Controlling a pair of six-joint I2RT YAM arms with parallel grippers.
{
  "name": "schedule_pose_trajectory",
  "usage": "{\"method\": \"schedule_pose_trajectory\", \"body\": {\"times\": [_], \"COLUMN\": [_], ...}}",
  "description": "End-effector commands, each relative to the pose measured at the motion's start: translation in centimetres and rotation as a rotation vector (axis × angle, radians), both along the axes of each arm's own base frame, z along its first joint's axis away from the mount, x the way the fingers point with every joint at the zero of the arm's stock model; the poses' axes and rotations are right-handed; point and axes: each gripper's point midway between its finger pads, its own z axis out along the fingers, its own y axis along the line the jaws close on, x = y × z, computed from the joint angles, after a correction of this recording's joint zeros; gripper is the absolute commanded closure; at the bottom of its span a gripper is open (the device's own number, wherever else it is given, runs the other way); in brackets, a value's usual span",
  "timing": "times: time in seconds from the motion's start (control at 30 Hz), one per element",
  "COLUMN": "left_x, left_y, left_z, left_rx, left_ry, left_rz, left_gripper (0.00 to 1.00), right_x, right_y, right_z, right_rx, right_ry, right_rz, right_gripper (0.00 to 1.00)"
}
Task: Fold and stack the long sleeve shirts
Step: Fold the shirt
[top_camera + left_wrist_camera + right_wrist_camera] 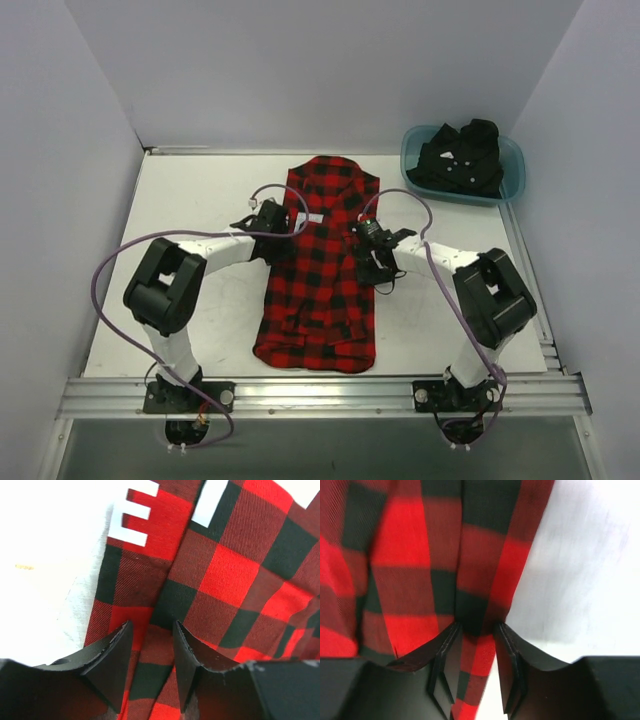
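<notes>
The red-and-black check flannel shirt (320, 290) lies flat and lengthwise in the middle of the table, collar at the far end. My left gripper (290, 225) is at its left edge below the collar. In the left wrist view the jaws (152, 630) stand close around a raised fold of the flannel (225, 575). My right gripper (362, 238) is at the shirt's right edge. In the right wrist view its jaws (477, 630) stand part open around the bunched edge of the flannel (405, 545). The black shirt (462, 160) lies crumpled in the tub.
The teal plastic tub (512, 172) stands at the far right corner of the white table (200, 200). Walls enclose the table on three sides. A metal rail (320, 392) runs along the near edge. White lettering (134, 515) shows on the flannel near the left gripper.
</notes>
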Motion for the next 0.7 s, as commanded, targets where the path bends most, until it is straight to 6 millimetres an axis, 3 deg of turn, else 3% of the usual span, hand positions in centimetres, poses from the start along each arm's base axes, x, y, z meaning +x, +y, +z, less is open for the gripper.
{"method": "schedule_pose_trajectory", "body": {"times": [0.0,0.03,0.13,0.23,0.37,0.43,0.5,0.53,0.57,0.63,0.67], "left_x": [0.3,-0.9,-1.6,-0.4,2.1,2.1,1.3,0.6,-0.5,-3.6,-4.9], "left_y": [1.5,2.5,3.7,3.5,1.9,1.6,1.6,1.4,1.6,2.3,2.1], "left_z": [-0.4,-1.7,-2.7,-2.5,-0.8,0.3,2.2,2.9,4.7,4.7,6.6], "left_rx": [-0.011,-0.007,-0.043,-0.066,-0.082,-0.083,-0.086,-0.085,-0.094,-0.077,-0.097], "left_ry": [-0.013,0.02,0.034,0.021,-0.012,-0.022,-0.051,-0.056,-0.069,-0.026,-0.059], "left_rz": [0.127,0.174,0.236,0.226,0.155,0.127,0.098,0.084,0.073,0.053,0.031], "left_gripper": [0.52,0.52,0.52,0.52,0.44,0.37,0.26,0.23,0.2,0.14,0.12], "right_x": [2.3,2.4,4.0,6.0,7.6,7.8,6.5,5.8,4.9,2.4,1.5], "right_y": [-1.0,-1.3,-1.8,-1.7,-1.2,-1.0,-1.6,-1.5,-1.7,-2.1,-2.5], "right_z": [-0.1,-0.7,-0.8,-0.3,1.0,2.7,3.2,4.6,4.9,5.6,5.8], "right_rx": [-0.02,-0.032,-0.042,-0.031,-0.01,0.007,0.009,0.046,0.059,0.101,0.105], "right_ry": [-0.018,-0.007,-0.012,-0.031,-0.053,-0.078,-0.07,-0.087,-0.076,-0.065,-0.055], "right_rz": [-0.023,-0.023,-0.02,-0.025,-0.032,-0.042,-0.051,-0.062,-0.068,-0.088,-0.102], "right_gripper": [0.69,0.7,0.72,0.72,0.72,0.7,0.68,0.66,0.64,0.52,0.42]}}
